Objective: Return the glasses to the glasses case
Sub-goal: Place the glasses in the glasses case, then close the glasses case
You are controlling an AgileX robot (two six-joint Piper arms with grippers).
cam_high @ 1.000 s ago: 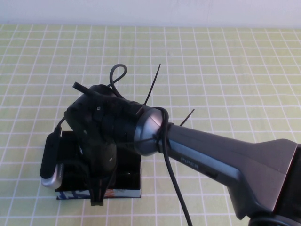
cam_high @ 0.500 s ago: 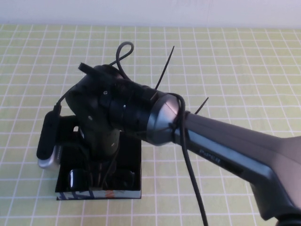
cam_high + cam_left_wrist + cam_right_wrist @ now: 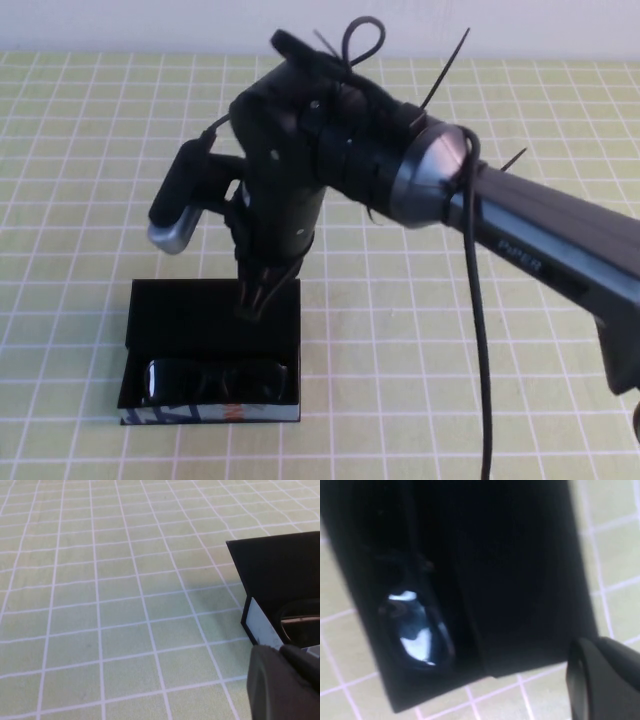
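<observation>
The black glasses case (image 3: pixel 200 312) lies open on the table at the front left. The black glasses (image 3: pixel 215 380) lie inside it along the printed front edge. My right gripper (image 3: pixel 252 305) hangs above the case's open lid, shut and empty, clear of the glasses. In the right wrist view a lens of the glasses (image 3: pixel 417 635) glints inside the case (image 3: pixel 520 580), with the right gripper (image 3: pixel 605 680) beside it. My left gripper (image 3: pixel 285 685) sits low next to the case's pale end wall (image 3: pixel 262 625); it does not show in the high view.
The yellow-green checked tablecloth (image 3: pixel 480 380) covers the whole table. The right arm (image 3: pixel 560 260) reaches in from the right, with a cable hanging from it. A pale wall runs along the table's far edge.
The right gripper has risen and pulled back from inside the case. The glasses it was low over now lie uncovered in the case.
</observation>
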